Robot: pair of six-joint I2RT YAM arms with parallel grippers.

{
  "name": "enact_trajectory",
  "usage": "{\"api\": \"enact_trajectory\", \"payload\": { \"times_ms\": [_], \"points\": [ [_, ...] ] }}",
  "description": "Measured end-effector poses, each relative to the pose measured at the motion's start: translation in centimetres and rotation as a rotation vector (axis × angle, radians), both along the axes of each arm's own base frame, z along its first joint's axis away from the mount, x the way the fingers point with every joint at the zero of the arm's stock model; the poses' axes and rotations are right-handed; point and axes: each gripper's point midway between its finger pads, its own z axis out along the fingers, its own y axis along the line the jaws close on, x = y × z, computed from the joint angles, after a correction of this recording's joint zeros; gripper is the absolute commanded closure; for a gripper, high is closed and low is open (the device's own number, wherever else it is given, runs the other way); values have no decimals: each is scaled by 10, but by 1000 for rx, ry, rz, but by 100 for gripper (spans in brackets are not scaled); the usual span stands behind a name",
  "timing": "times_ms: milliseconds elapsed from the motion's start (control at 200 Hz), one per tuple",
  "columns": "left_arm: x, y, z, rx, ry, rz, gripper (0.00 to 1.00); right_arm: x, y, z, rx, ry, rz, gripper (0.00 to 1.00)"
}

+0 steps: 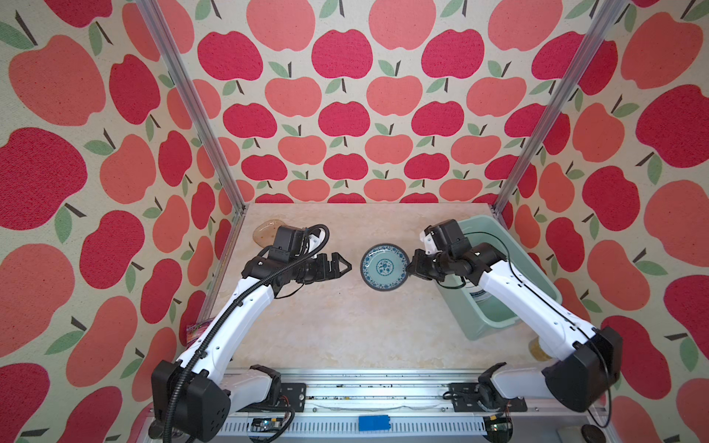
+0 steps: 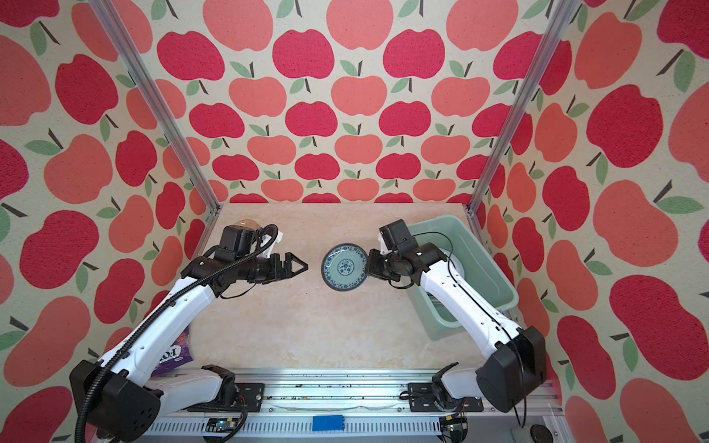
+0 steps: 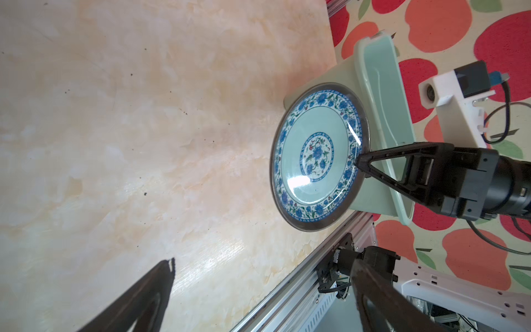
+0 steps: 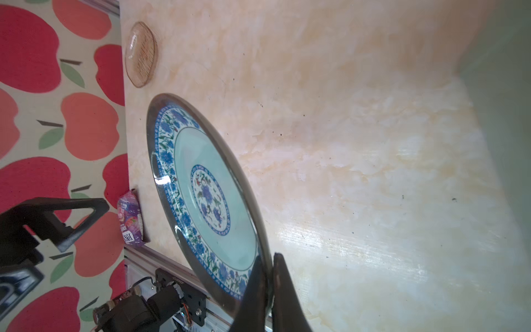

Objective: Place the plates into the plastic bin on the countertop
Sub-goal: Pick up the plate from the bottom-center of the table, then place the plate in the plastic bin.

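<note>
Teal patterned plate hangs tilted above the desk middle, its rim pinched in the right claw. Left claw gapes wide, empty. Best carried level over the plastic bin at the right edge and set low before letting go.

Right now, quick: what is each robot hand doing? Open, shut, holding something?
Left gripper: open, empty.
Right gripper: shut on the teal plate, at its rim.

The plastic bin stood at the right edge of the countertop in both top views. One plate was at frame centre, left of the bin, between the left gripper and right gripper. A second plate lay at the countertop's upper-left corner.
</note>
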Motion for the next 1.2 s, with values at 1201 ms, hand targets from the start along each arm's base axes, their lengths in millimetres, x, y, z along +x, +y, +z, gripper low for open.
{"api": "enact_trajectory", "payload": {
  "times_ms": [1201],
  "points": [
    [-23,-156,38,16,-109,-398,0,4,-225,3,228,50,-683,100]
  ]
}}
